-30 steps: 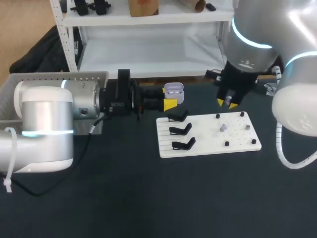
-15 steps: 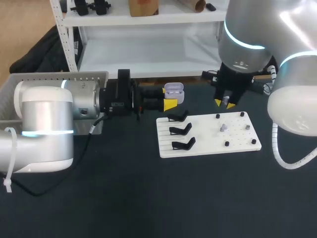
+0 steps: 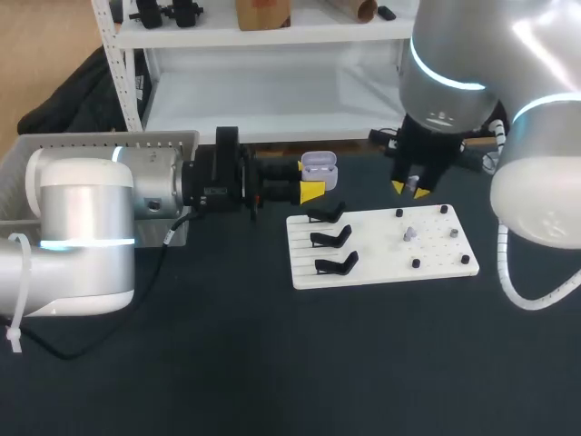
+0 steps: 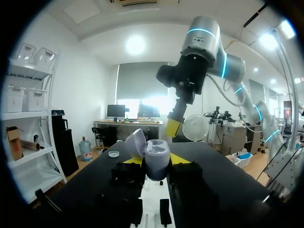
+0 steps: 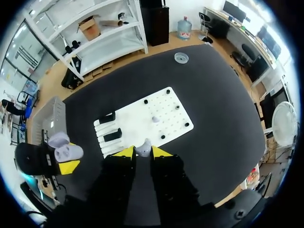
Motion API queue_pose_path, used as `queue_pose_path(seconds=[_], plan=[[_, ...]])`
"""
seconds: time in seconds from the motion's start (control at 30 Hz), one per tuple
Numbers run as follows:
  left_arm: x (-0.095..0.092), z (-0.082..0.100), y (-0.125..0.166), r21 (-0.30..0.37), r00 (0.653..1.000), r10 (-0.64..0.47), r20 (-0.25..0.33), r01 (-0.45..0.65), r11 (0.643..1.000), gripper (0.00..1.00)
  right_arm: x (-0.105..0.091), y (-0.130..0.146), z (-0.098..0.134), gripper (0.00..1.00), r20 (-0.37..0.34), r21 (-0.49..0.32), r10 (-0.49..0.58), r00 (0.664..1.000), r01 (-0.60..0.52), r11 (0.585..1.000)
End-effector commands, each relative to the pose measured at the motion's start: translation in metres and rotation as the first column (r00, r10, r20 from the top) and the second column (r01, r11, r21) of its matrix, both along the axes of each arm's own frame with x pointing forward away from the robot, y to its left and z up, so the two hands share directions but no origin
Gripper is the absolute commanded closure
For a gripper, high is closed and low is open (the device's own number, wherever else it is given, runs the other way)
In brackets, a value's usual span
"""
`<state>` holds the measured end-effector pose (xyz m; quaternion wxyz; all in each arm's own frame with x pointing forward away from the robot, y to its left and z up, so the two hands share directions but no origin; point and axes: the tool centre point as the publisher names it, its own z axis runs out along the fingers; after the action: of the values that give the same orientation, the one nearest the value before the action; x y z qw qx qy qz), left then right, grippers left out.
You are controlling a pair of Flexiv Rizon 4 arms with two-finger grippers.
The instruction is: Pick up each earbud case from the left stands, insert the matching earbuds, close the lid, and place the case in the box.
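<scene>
The right gripper (image 3: 413, 188), pinching a small pale earbud (image 5: 144, 147), had edged toward the open lavender earbud case (image 3: 319, 168), which stayed clamped in the left gripper (image 4: 156, 160) behind the white pegged board (image 3: 381, 263).

The right end effector (image 5: 143, 151) pinches an earbud (image 5: 144, 147) above the white board (image 5: 137, 118).

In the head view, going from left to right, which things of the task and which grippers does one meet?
box → earbud case, lid open, held in the left gripper → right gripper, shut on an earbud
</scene>
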<state>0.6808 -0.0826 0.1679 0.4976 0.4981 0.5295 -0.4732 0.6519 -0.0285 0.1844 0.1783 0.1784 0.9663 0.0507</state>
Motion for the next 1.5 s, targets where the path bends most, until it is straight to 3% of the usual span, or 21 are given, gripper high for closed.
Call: queue_pose_path(seconds=[0.03,0.2,0.5,0.73,1.5], plan=[[0.0,0.0,0.0,-0.002,1.0,0.001,0.001,-0.001,1.0,1.0,0.0,0.013,0.009,1.0,-0.032,-0.018,-0.031,0.999,0.03,0.999],[0.0,0.0,0.0,-0.002,1.0,0.001,0.001,-0.001,1.0,1.0,-0.003,0.021,0.023,1.0,-0.039,-0.007,-0.043,0.998,0.043,0.999],[0.0,0.0,0.0,-0.002,1.0,0.001,0.001,-0.001,1.0,1.0,-0.012,0.03,0.029,1.0,-0.043,0.055,-0.062,0.997,0.064,0.996],[0.0,0.0,0.0,-0.002,1.0,0.001,0.001,-0.001,1.0,1.0,-0.012,0.046,0.033,1.0,-0.056,0.043,-0.074,0.996,0.077,0.996],[0.0,0.0,0.0,-0.002,1.0,0.001,0.001,-0.001,1.0,1.0,-0.011,0.051,0.033,1.0,-0.067,0.02,-0.072,0.995,0.073,0.997]])
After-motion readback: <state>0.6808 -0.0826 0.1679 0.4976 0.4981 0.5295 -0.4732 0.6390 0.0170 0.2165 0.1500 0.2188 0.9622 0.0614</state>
